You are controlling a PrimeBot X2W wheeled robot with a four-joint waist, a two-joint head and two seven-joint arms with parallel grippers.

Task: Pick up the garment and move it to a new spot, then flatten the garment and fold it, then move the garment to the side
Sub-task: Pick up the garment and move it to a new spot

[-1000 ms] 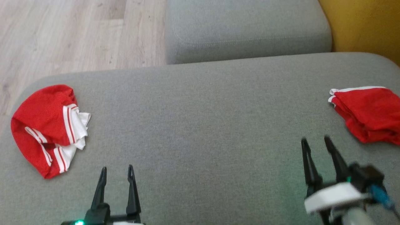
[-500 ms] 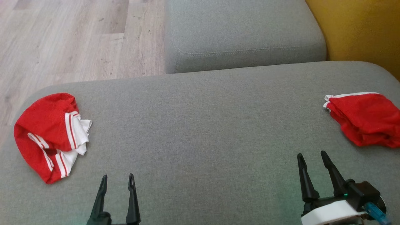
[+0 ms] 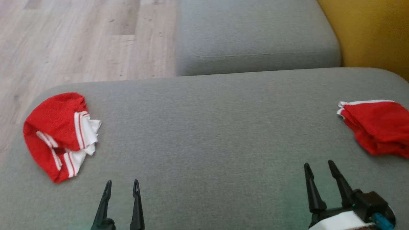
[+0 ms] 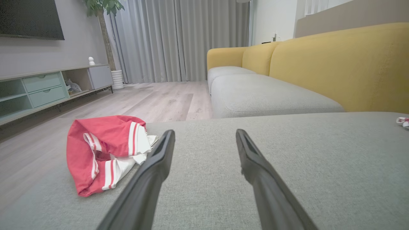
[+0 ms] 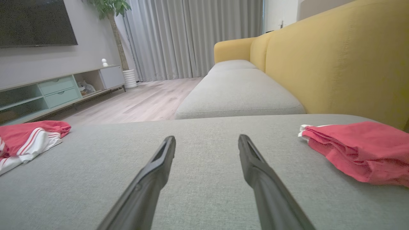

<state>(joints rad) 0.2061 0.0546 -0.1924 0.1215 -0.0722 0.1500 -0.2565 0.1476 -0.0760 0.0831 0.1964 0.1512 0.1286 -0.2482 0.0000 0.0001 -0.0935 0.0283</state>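
A crumpled red garment with white stripes lies at the left end of the grey cushion; the left wrist view has this garment left of the fingers, and the right wrist view has it at its left edge. A folded red garment rests at the right edge, also at the right in the right wrist view. My left gripper hovers open and empty near the front edge, right of the crumpled garment. My right gripper stands open and empty, below-left of the folded one.
A second grey seat cushion lies beyond the first. The yellow sofa back rises on the right. Wooden floor drops off to the left and far left. A TV cabinet stands across the room.
The head camera has shifted, so the whole scene sits lower and slightly to the right. The right gripper has drawn back toward the front edge. Both garments lie as they were.
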